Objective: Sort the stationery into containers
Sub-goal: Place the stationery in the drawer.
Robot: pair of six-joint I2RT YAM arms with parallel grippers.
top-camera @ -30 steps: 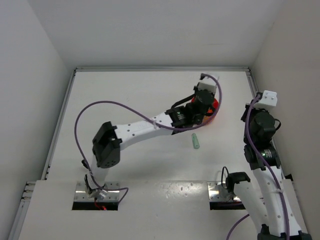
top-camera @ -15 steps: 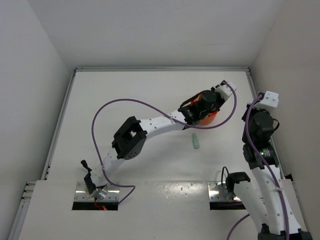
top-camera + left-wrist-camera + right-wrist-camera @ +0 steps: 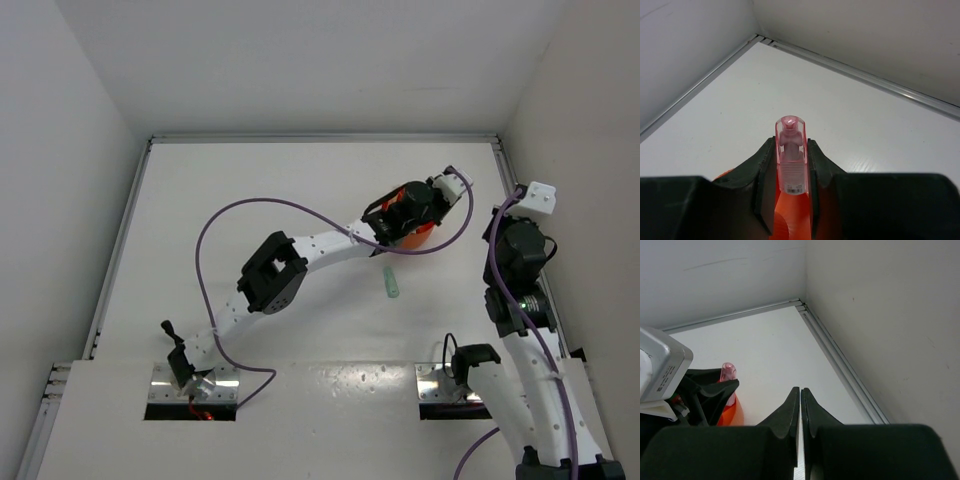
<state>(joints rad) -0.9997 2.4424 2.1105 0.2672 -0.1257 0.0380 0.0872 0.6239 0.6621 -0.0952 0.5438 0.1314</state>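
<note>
My left gripper hangs over the round orange bowl at the far right of the table. It is shut on a chunky pink tube, held upright between the pads, with the bowl's orange wall right beneath it. The tube and bowl also show in the right wrist view. A mint-green pen lies on the table just in front of the bowl. My right gripper is shut and empty, raised near the right wall. The bowl's inside is hidden.
The table's far right corner rail and the right wall run close beside the right arm. The left arm's purple cable loops over the middle of the table. The back rail runs behind the bowl.
The left arm has stretched farther right and its wrist has turned, bringing the gripper with the pink tube over the bowl. The right arm and the green pen have not moved.
</note>
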